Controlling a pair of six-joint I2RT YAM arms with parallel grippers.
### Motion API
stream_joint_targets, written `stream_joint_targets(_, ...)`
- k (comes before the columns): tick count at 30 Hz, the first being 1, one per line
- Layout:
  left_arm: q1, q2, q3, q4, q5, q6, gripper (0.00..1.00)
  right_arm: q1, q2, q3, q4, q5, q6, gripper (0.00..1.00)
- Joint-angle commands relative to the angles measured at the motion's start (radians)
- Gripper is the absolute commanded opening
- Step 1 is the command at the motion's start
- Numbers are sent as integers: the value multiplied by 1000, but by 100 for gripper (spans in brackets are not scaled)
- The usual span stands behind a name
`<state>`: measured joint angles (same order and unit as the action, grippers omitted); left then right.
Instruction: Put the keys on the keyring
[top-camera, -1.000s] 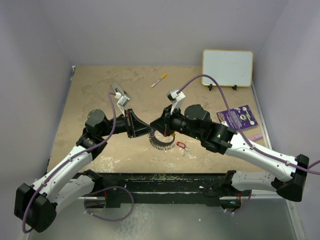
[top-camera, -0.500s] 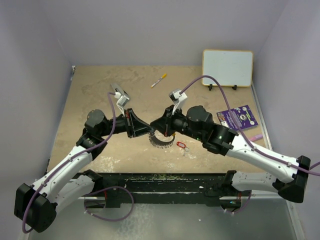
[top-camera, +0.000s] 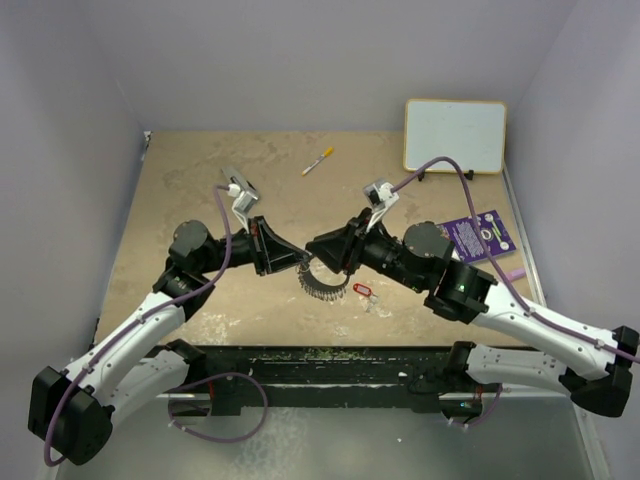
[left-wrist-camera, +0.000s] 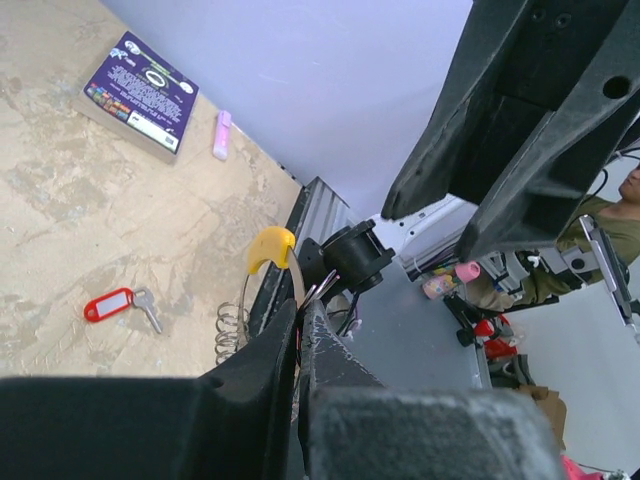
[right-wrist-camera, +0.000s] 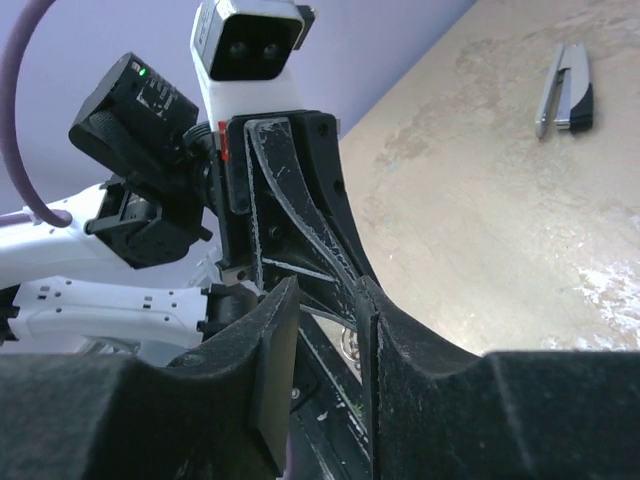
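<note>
Your keyring (top-camera: 318, 281) is at the middle of the table (top-camera: 200, 180), its wire pinched by your left pincer (top-camera: 299, 262). The keys (top-camera: 362, 291) lie just beside it. Your right pincer (top-camera: 313, 247) is partly spread, close to the left one.

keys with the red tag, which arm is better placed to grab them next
Right, most likely. The left end effector is shut on the keyring; the right end effector is open, and the keys lie on its side of the table.

Left black pincer (top-camera: 300, 262) and its hanging wire keyring (top-camera: 320, 283) block the right pincer (top-camera: 313, 249) head-on; red-tagged silver keys (top-camera: 362, 291) beside it lie unobstructed.
</note>
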<state>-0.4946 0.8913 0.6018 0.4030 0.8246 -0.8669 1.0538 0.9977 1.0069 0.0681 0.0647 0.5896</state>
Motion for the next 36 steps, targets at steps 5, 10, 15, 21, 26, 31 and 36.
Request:
stream_joint_targets(5,-2,-29,-24,71,-28,42,4,4,-132,-85,-46,238,28,38)
stream_joint_targets(10,-2,-30,-43,82,-44,29,4,5,-158,-110,-120,267,2,36)
stream_joint_targets(15,-1,-24,-41,87,-52,10,4,3,-132,-159,0,177,-129,31)
stream_joint_targets(21,2,-20,-18,66,-64,-73,4,5,-129,-338,448,129,-114,30)
stream_joint_targets(26,5,-16,5,73,-62,-91,4,6,-170,-463,716,180,-96,31)
stream_joint_targets(31,10,-15,6,86,-89,-109,4,5,-202,-490,794,190,-81,31)
stream_joint_targets(36,23,-9,8,99,-110,-139,4,6,-208,-504,861,170,-67,27)
